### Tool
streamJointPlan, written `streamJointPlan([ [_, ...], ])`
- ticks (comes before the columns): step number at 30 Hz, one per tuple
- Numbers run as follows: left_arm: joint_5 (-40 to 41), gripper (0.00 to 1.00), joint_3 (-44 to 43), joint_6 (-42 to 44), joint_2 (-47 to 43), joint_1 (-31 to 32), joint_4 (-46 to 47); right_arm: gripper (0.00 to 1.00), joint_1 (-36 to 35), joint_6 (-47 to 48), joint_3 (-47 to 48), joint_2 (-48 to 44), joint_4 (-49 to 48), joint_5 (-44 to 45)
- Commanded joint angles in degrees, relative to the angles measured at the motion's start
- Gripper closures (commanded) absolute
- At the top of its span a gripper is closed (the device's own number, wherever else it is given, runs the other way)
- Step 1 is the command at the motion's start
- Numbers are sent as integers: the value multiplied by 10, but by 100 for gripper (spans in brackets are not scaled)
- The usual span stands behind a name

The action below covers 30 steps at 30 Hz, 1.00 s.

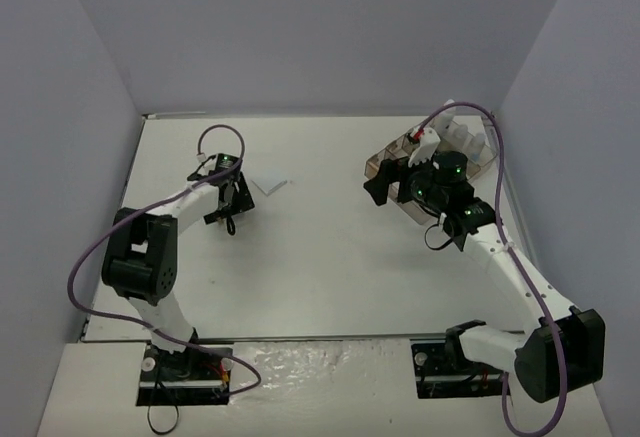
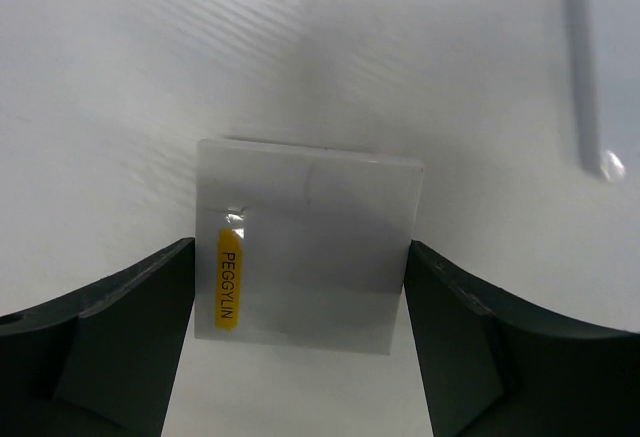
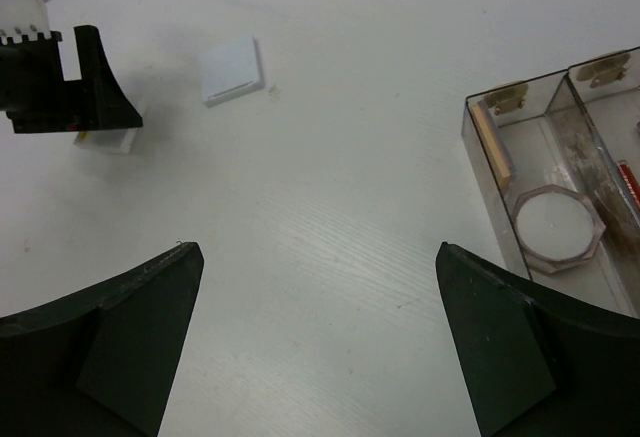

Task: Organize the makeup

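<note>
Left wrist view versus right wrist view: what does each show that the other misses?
Only the left wrist: the yellow PEGGYLIN label on the square pad held between the left jaws. Only the right wrist: the clear tray holding a compact and wooden pencil, plus a second pad lying loose. Both: the white table, and apparently that first pad, half hidden in the right view.

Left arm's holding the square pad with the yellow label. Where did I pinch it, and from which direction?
By its two opposite side edges, coming straight down from above. It lay flat and thin on the table, so neither face was pinchable. The left gripper has its fingers gripping those edges, one beside the yellow label.
</note>
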<state>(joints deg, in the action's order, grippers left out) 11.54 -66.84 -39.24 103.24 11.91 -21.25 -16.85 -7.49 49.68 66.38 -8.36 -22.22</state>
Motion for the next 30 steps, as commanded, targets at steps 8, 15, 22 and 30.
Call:
streamJointPlan([
  [8, -94, 86, 123, 234, -338, 262, 139, 8, -14, -75, 72, -15, 33, -145],
  [15, -134, 84, 123, 315, -401, 353, 172, 28, -40, -120, 101, 10, 37, -228],
  [22, -135, 82, 92, 353, -394, 401, 191, 31, -76, -150, 115, 23, 38, -247],
  [30, -142, 82, 83, 363, -393, 409, 255, 36, -113, -157, 95, 41, 37, -235],
])
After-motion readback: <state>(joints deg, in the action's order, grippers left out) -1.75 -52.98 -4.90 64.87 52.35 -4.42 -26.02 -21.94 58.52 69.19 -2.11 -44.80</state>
